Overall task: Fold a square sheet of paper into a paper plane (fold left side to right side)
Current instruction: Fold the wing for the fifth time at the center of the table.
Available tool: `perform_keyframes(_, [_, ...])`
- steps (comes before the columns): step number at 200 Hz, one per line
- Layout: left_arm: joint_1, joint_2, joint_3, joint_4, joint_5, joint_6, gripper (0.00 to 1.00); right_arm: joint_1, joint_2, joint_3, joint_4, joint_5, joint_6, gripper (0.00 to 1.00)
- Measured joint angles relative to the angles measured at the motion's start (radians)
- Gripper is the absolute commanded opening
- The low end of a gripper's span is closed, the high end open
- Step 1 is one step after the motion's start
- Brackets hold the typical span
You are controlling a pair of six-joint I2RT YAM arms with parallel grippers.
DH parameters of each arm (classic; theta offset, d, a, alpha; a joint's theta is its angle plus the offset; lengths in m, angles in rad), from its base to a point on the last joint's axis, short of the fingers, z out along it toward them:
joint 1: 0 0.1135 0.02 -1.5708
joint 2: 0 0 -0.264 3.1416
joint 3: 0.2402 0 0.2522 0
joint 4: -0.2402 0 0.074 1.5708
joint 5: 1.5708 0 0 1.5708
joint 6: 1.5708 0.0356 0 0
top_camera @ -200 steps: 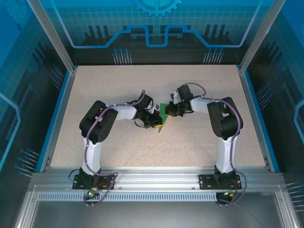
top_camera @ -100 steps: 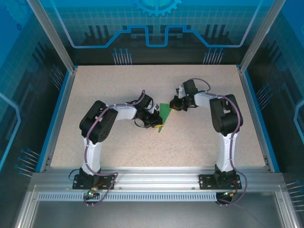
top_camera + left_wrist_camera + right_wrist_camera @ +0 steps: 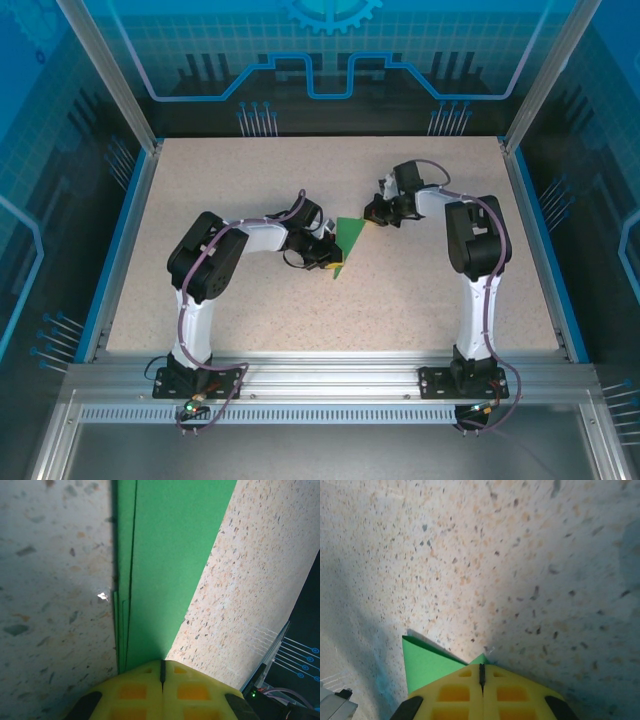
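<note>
**Paper already folded to a narrow point; plane not finished**

You are well into the folding. The green paper (image 3: 350, 238) is no square now: it lies flat near the middle of the worktop (image 3: 250, 310) as a slim wedge, wide at the far end and tapering toward the arm bases. In the left wrist view several layered edges run side by side along its left flank, so I judge that more than one fold is already pressed in. What is left, as I read it, is the shaping that makes a dart with wings; nothing here shows wings or a raised centre crease.

The left end effector (image 3: 331, 258) has its fingers together and sits on the narrow near end of the wedge, apparently pinning it down. I cannot tell whether any paper is nipped between the fingers. The right end effector (image 3: 377, 214) also has its fingers together, at the far right corner of the paper.

Against a second ago, the right arm has pulled back to the right and away from you, off the middle of the paper, leaving more green uncovered. The left arm has not moved.
</note>
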State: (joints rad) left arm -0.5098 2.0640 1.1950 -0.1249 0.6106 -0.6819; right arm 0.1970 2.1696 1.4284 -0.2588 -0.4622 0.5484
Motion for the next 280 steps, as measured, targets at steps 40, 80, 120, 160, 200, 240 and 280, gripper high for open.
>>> perform_keyframes(40, [-0.002, 0.0, 0.002, -0.001, -0.001, 0.0, 0.0, -0.008, 0.026, 0.05, -0.039, -0.011, -0.003, 0.01])
perform_keyframes(80, [-0.006, 0.005, 0.015, -0.02, 0.0, 0.001, 0.0, -0.066, 0.033, 0.11, -0.048, 0.019, -0.015, 0.01])
perform_keyframes(120, [-0.009, 0.007, 0.02, -0.027, -0.001, 0.001, 0.0, -0.09, -0.06, 0.036, -0.041, 0.024, -0.022, 0.02])
perform_keyframes(160, [-0.01, 0.007, 0.02, -0.027, -0.001, 0.001, 0.0, -0.022, -0.235, -0.154, 0.014, -0.021, 0.009, 0.02])
perform_keyframes(200, [-0.01, 0.007, 0.02, -0.027, -0.001, 0.001, 0.0, 0.103, -0.241, -0.229, 0.07, -0.063, 0.075, 0.02])
perform_keyframes(240, [-0.01, 0.007, 0.02, -0.027, -0.001, 0.001, 0.0, 0.149, -0.175, -0.228, 0.1, -0.069, 0.117, 0.02])
perform_keyframes(280, [-0.011, 0.007, 0.02, -0.027, 0.0, 0.0, 0.0, 0.151, -0.118, -0.228, 0.103, -0.072, 0.144, 0.02])
